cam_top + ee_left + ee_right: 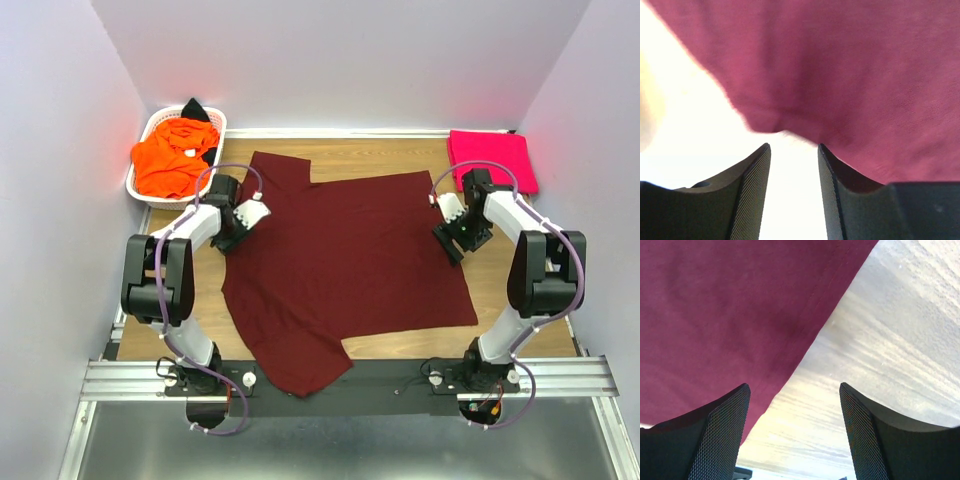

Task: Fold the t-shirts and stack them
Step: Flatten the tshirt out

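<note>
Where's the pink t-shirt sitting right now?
In the top view the pink t-shirt lies flat in the far right corner of the table, beyond the right gripper and apart from the spread maroon t-shirt.

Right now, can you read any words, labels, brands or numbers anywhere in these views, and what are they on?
None: no text can be read in any view.
The maroon t-shirt, pink t-shirt, orange t-shirt and white basket are plain.
The left arm and right arm show no legible marking.
</note>
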`<act>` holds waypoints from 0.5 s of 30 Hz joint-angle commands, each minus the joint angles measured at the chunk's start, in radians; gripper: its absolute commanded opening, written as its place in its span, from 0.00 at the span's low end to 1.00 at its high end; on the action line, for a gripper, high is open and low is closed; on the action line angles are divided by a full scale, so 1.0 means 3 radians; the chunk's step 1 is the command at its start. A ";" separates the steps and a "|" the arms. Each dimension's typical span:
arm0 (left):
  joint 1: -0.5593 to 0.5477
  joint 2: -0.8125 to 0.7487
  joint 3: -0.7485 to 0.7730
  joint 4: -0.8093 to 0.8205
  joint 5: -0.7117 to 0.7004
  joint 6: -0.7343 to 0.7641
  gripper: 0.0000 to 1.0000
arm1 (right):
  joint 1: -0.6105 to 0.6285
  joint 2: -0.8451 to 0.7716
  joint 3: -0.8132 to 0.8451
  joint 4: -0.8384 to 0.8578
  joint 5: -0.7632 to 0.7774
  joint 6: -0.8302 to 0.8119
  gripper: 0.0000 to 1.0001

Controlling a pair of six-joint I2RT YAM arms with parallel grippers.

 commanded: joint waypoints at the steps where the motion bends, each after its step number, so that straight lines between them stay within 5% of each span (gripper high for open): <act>1: 0.0015 -0.0112 0.0284 -0.0289 -0.0025 0.0154 0.51 | 0.0003 -0.0194 0.0055 -0.0238 -0.0160 0.0003 0.79; 8: -0.0015 -0.0261 0.0418 -0.0590 0.0696 0.0174 0.52 | 0.0003 -0.0195 -0.0073 -0.0330 -0.0400 -0.0003 0.65; 15: -0.0092 -0.0292 0.0019 -0.0376 0.0707 0.0113 0.51 | 0.0003 -0.0123 -0.0380 -0.0213 -0.0314 -0.0084 0.48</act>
